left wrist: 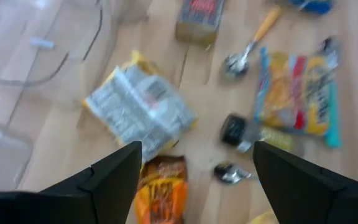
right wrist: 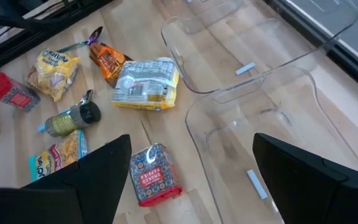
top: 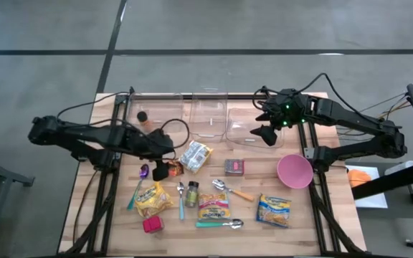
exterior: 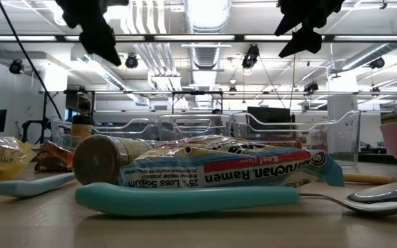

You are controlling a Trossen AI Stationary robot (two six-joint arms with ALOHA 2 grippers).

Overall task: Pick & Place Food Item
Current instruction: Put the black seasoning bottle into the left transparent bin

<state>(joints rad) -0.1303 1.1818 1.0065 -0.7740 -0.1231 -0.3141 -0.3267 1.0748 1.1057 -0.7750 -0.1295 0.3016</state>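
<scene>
At the low view's front we see a teal-handled spoon before a ramen packet. In the high view, mid-frame, our left gripper hangs spread and empty over an orange snack packet, just beside a white food packet. At upper right, our right gripper is spread over a clear bin.

right gripper fingers spread wide, bottom edge | 2 clear bins right half | red paprika tin bottom centre | white-yellow packet upper centre | orange snack bag just left of it | spice jar left
</scene>
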